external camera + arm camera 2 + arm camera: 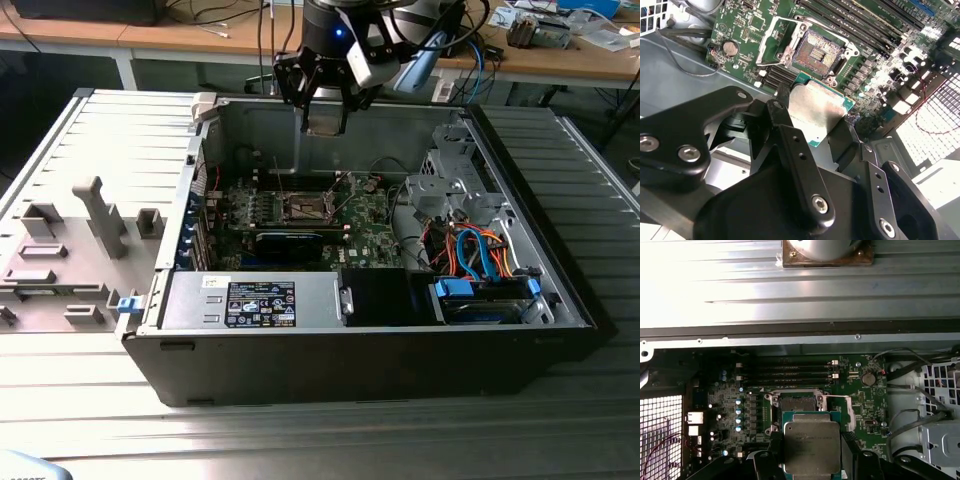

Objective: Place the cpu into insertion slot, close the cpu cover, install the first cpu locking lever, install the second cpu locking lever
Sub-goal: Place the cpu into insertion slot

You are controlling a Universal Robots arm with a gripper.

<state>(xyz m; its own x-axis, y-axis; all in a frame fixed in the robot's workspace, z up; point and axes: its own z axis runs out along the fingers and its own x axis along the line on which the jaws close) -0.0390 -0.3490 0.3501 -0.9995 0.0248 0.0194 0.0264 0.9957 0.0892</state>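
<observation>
Second wrist view is showing the cpu (817,102) being pinched by two opposite edges between the black fingers (782,107) of the gripper (814,117), which is clamping it with its metal top facing the camera. The chip is hanging above the insertion slot (817,52) without touching it, and its edge is lying just beside the slot's rim in that picture. The cpu cover (776,42) is standing swung open beside the socket, leaving the dark centre bare. Memory slots (865,22) are running along the socket's other side. In the exterior view the gripper is hovering high over the open computer case (350,370), near its far wall, with free air all round. The drive cage (450,185) is sitting toward the exterior view's right, and the graphics card (290,240) is lying just on the near side of the slot.
</observation>
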